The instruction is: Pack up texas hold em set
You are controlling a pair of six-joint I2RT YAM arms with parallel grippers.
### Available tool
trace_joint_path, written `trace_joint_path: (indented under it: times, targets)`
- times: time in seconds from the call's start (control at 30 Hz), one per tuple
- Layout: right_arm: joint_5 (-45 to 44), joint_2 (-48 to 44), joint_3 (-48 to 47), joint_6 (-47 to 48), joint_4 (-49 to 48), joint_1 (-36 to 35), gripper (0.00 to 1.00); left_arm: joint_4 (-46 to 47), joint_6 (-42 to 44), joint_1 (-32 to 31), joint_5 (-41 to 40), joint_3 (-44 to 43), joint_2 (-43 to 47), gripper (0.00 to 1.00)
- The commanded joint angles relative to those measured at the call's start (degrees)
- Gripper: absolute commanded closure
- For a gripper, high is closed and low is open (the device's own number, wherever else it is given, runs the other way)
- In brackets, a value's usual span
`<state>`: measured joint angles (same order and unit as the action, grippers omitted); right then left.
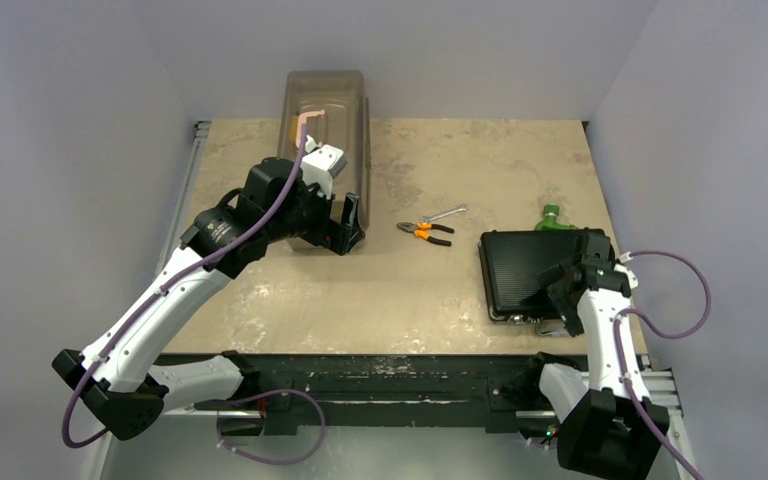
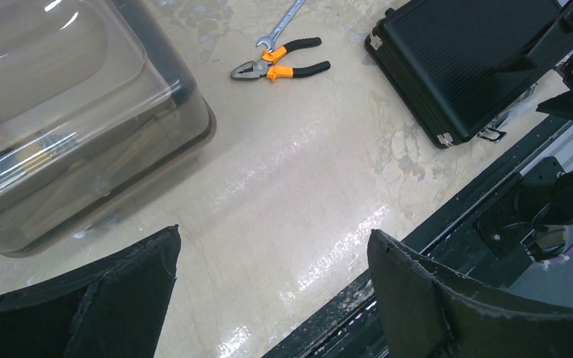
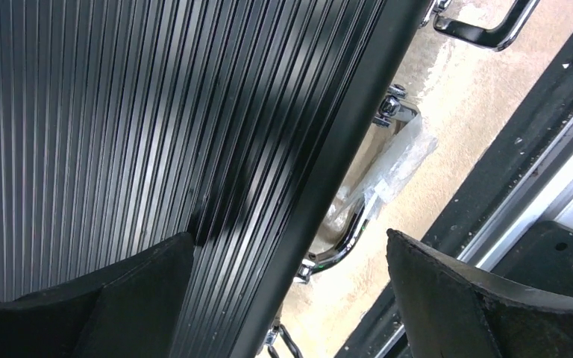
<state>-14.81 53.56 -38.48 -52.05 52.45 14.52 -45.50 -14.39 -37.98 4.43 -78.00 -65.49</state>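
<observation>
The black ribbed case lies shut and flat at the right of the table. It also shows in the left wrist view. My right gripper is open and hovers over the case's near edge. In the right wrist view one finger is above the lid and the other is past the edge. The chrome handle and a latch show below. My left gripper is open and empty above bare table, beside the brown box. Chips, card box, dice, buttons and token are out of view.
A large translucent brown box stands at the back left, close to my left gripper. Orange-handled pliers and a wrench lie mid-table. A green object sits just behind the case. A black rail runs along the table's near edge.
</observation>
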Motion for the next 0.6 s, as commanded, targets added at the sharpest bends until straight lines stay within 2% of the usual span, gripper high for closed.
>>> trace_joint_path:
  times: [0.0, 0.27, 0.57]
  targets:
    - [-0.41, -1.53, 2.64, -0.19, -5.22, 1.02, 0.01, 0.88, -0.11, -0.28, -0.15, -1.05, 0.22, 0.08]
    - [5.81, -3.40, 9.09, -3.83, -13.41, 1.49, 0.01, 0.88, -0.33, -0.30, 0.67, -1.11, 0.23, 0.08]
    - [15.96, 6.75, 11.39, -1.58, -27.04, 1.20, 0.02, 1.03, -0.37, -0.26, 1.02, -1.02, 0.00, 0.08]
